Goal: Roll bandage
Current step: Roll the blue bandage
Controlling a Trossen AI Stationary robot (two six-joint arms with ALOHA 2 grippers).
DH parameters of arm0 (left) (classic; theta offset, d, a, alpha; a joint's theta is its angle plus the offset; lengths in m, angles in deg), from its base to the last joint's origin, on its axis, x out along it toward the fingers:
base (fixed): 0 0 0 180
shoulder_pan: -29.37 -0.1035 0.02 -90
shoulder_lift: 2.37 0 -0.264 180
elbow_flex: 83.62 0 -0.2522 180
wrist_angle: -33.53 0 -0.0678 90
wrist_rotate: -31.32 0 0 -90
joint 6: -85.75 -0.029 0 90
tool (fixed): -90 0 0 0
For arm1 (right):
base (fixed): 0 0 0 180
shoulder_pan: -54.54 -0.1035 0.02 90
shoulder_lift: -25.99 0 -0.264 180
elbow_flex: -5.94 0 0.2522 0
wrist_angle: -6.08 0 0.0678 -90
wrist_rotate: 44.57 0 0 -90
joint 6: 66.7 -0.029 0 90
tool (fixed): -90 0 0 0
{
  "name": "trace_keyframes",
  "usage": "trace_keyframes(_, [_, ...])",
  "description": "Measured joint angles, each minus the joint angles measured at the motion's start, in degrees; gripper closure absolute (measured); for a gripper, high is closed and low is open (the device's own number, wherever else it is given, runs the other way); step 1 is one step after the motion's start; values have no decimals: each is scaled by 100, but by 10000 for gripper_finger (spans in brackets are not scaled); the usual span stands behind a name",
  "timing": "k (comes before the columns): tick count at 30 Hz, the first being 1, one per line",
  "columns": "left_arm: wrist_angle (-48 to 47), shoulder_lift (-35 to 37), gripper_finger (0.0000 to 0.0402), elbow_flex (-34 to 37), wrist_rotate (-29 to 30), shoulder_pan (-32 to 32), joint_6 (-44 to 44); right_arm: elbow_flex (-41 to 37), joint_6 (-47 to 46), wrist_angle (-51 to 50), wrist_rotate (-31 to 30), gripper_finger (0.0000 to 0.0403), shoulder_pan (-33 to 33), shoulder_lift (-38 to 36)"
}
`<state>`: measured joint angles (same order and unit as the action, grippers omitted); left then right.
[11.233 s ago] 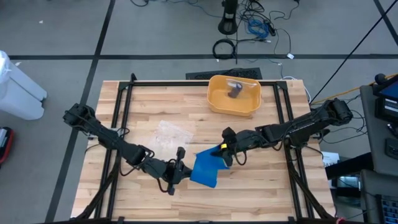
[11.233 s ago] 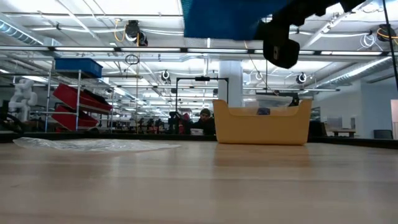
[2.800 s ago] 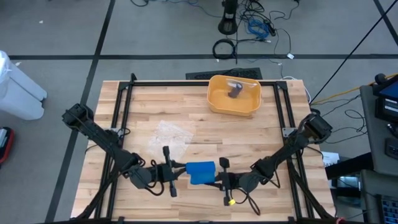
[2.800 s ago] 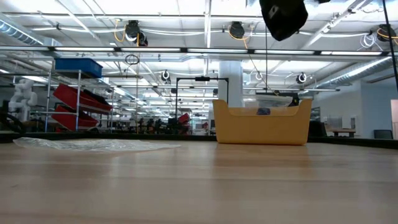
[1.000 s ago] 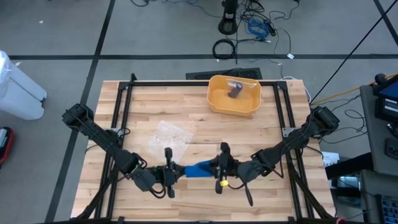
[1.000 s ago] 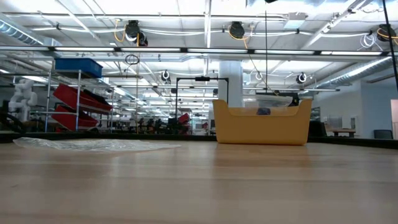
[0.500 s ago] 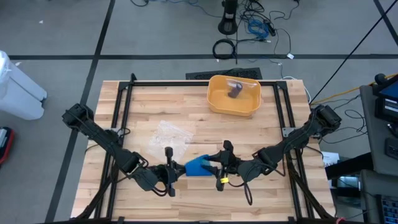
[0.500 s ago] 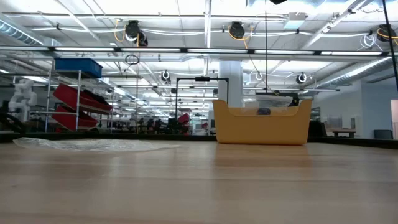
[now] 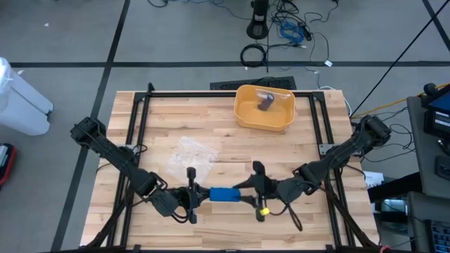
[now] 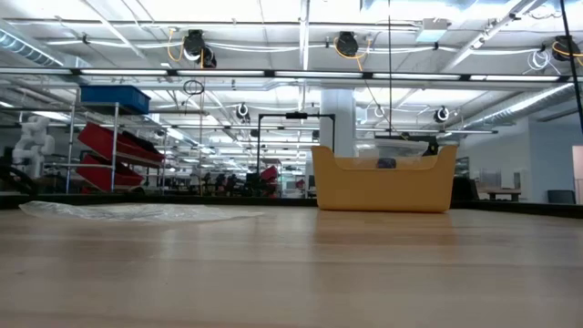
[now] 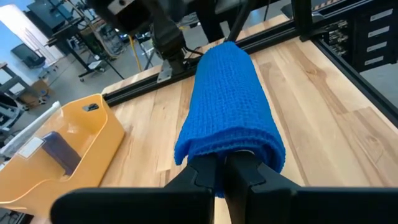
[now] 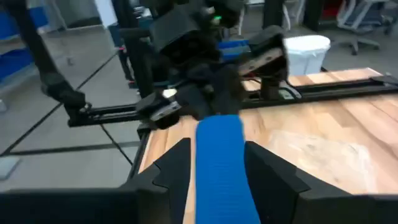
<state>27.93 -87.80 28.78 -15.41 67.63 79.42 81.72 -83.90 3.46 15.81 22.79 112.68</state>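
Note:
The blue bandage (image 9: pixel 225 195) is a narrow roll held level in the air between my two grippers, over the table's near middle. My left gripper (image 9: pixel 202 195) is shut at the roll's left end (image 11: pixel 231 144). My right gripper (image 9: pixel 246 197) is open. In its wrist view its two fingers (image 12: pixel 177 163) stand on either side of the roll's right end (image 12: pixel 221 155). Whether they touch it I cannot tell. The low view shows neither gripper nor the bandage. My left gripper comes level from the table's left, along the roll, and its shut fingers (image 11: pixel 214 174) reach into the roll's open left end (image 11: pixel 245 152). The outer layers wrap over the fingertips, so what they pinch inside is hidden. The roll sticks out level beyond them, clear of the table.
A yellow bin (image 9: pixel 265 107) with a grey object stands at the table's far middle. It also appears in the low view (image 10: pixel 383 180). A clear plastic wrapper (image 9: pixel 193 151) lies left of centre. Black frame rails (image 9: pixel 133 140) run along the table's sides.
My right gripper has moved up and toward the table's near edge and rolled about its own axis. The bandage bunched up half a second ago. It now lies as a straight, level roll between the grippers. My left gripper has kept its place.

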Motion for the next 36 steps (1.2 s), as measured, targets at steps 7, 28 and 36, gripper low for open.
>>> trace_keyframes(7, [37,0,389,0,12,-4,-30,0,145,-359,-47,318,222,138])
trace_keyframes(28, [2292,7,389,704,-769,-101,-508,-434,808,-526,-2258,225,-1592,97])
trace_keyframes(36, [3704,7,389,1396,-1687,-473,-568,-1302,1977,2495,-2190,228,-1825,486])
